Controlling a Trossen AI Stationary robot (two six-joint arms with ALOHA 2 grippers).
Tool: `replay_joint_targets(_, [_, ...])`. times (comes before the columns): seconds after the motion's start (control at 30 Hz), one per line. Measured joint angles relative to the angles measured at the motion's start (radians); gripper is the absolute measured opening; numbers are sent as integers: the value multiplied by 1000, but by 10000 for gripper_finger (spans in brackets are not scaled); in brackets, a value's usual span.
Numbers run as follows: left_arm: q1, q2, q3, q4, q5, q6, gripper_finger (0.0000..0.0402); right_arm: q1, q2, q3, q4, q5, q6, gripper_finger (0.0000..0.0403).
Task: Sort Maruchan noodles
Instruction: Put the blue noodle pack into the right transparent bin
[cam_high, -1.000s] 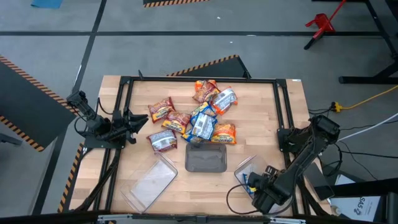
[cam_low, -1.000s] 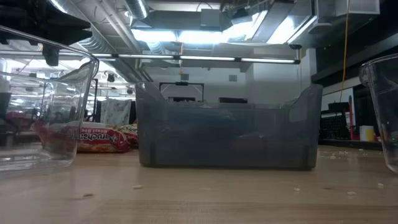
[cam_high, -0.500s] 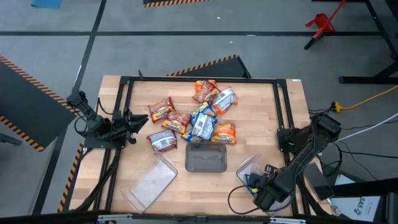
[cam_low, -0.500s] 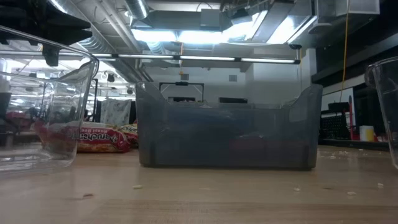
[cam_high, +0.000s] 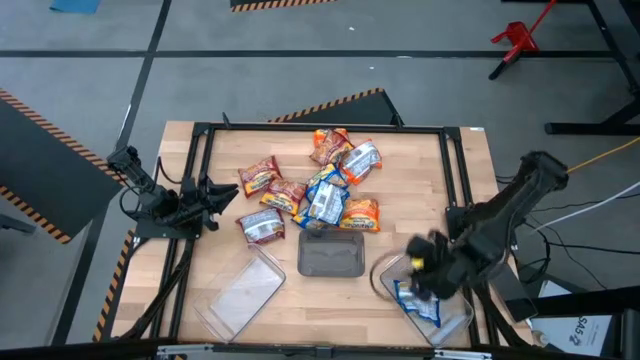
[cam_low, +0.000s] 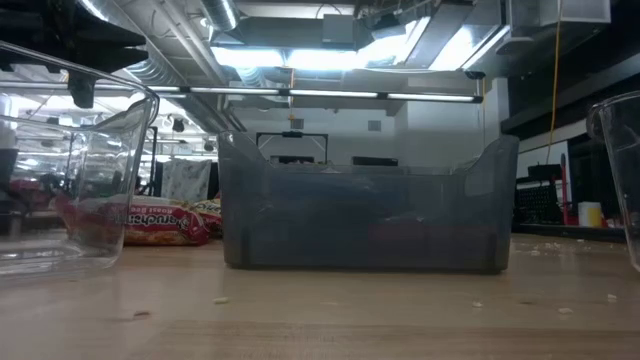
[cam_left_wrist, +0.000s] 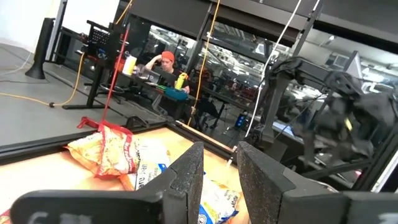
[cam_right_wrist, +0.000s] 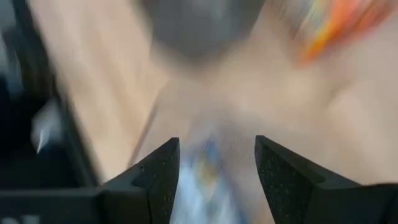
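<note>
A: Maruchan noodles (cam_high: 318, 190) are lying mostly in a loose heap toward the far middle of the desk (cam_high: 470, 170), and nearest to us one blue-and-white packet (cam_high: 415, 300) is sitting in the clear tray (cam_high: 385, 270) at the near right corner. We are seeing the right tool (cam_high: 428, 268) hanging just above that tray with its fingers (cam_right_wrist: 158, 177) standing apart and nothing between them.

B: So the risk nearest us is that tray. It is looking light, and if the right tool is swinging low toward the heap, it may be clipping the rim and dragging the tray, or tipping the sorted packet back out.

A: Moving farther in, we are finding the grey tray (cam_high: 332, 258) at the near middle and another clear tray (cam_high: 240, 292) to its left, lying askew. A packet dropped from too high may be bouncing off either rim.

B: And the heap itself is overlapping. We are judging that a pinch on one crinkly wrapper may be catching the edge of a neighbour, so two colours could be travelling together, or the wrapper may be slipping free.

A: At the left edge, the left tool (cam_high: 212, 195) is waiting near the dark red packet (cam_high: 262, 227), its fingers (cam_left_wrist: 186, 177) a little apart and empty. If both arms are reaching for the heap, we are risking a collision.
</note>
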Motion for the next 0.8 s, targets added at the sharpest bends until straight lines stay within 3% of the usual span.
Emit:
replay_joint_targets(0.1, [0,0,0,0,-1,-8,92,-86,-71,0,41,238,-80,193])
replay_joint_targets(0.17, [0,0,0,0,-1,-14,92,-164,-90,1,77,296,-166,195])
replay_joint_targets(0.33, [0,0,0,0,-1,-29,92,-362,-57,-2,167,253,-234,243])
replay_joint_targets(0.57, [0,0,0,-1,-1,-32,92,-595,127,-29,230,175,-330,336])
replay_joint_targets(0.8, [0,0,0,0,-1,-32,92,-702,315,-42,581,34,-366,346])
